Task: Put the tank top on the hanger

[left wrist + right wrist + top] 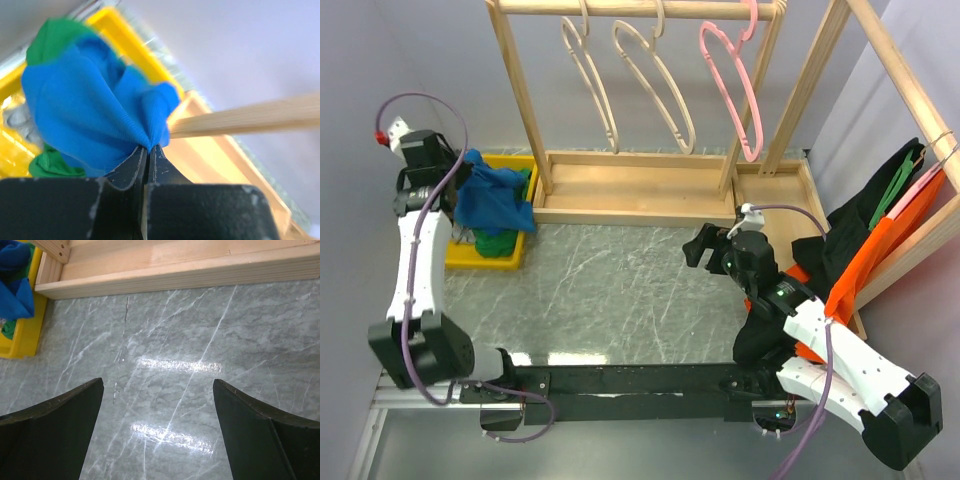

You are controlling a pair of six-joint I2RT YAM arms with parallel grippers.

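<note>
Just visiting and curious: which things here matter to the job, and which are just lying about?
Part of the job: tank top, pinched in the left gripper; pale beige hanger on the rack.
Lying about: green garment, yellow bin, pink hanger, orange shirt.

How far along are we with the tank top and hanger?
Done: left gripper is shut on the blue tank top, bunched above the yellow bin. In hand: getting it clear of the green garment beneath. Left: both beige hangers hang bare on the rail; right gripper is open over the table, holding nothing.
</note>
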